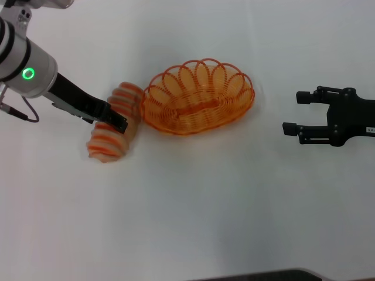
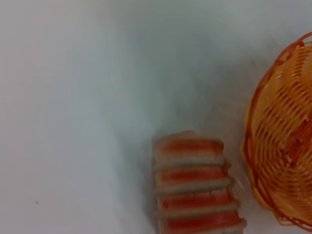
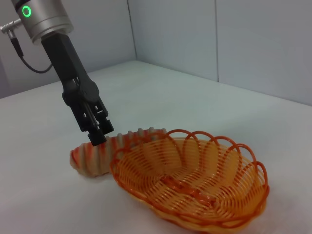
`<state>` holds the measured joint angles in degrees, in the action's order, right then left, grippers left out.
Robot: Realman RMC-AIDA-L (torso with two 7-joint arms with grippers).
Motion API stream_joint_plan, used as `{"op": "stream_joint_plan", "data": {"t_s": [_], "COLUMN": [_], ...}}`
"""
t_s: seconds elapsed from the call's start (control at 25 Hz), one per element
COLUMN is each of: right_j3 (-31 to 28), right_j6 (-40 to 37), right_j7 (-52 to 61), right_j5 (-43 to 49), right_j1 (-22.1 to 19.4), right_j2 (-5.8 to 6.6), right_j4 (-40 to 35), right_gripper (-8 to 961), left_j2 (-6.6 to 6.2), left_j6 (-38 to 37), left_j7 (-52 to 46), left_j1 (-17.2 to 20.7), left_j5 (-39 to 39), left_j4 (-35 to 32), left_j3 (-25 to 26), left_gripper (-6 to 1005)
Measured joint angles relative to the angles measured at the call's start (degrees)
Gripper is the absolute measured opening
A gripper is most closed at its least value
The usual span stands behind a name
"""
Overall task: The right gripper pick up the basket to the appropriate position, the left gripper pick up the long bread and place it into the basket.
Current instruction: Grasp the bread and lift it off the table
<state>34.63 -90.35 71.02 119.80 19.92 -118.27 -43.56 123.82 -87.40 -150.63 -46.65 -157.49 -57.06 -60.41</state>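
1. We see the basket [image 1: 199, 97] standing on the white table [image 1: 187, 222], a little far of the middle, and it is empty. It looks already placed, so we judge the first step as done.
2. The right gripper [image 1: 291, 113] is well apart from the basket, on the right side of the scene. Its fingers are apart and hold nothing; we take this arm as parked.
3. The long bread [image 1: 115, 123] lies on the table just beside the left end of the basket, nearly touching its rim. It lies slanted, with one end near the basket and the other end nearer to us and more to the left.
4. The left gripper [image 1: 120, 122] is over the middle of the bread. In the right wrist view its fingertips [image 3: 97, 135] are down at the top of the loaf, but we cannot tell if the fingers are apart or already pressing on it.
5. We judge that the step in hand is the grasp of the bread.
6. The next move calls for a firm hold across the loaf, then a lift high enough to pass the looped rim, a short move to the right, and a turn so that the bread lies along the length of the basket.
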Motion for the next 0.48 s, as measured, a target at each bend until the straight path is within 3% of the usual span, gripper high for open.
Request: {"op": "stream_joint_plan", "data": {"t_s": [0.48], "right_j3": [-0.1], "right_j6": [1.3], "right_j7": [1.2], "right_j5": [2.3], "right_j1": [1.2], "right_j2": [-0.24], "right_j4": [0.1], "right_gripper": [847], "left_j2": [0.09], "left_j6": [3.3], "left_j7": [-0.5], "left_j1": [0.1], "left_j5": [-0.3], "left_j4": [2.7], "left_j3": [-1.3], "left_gripper": [792]}}
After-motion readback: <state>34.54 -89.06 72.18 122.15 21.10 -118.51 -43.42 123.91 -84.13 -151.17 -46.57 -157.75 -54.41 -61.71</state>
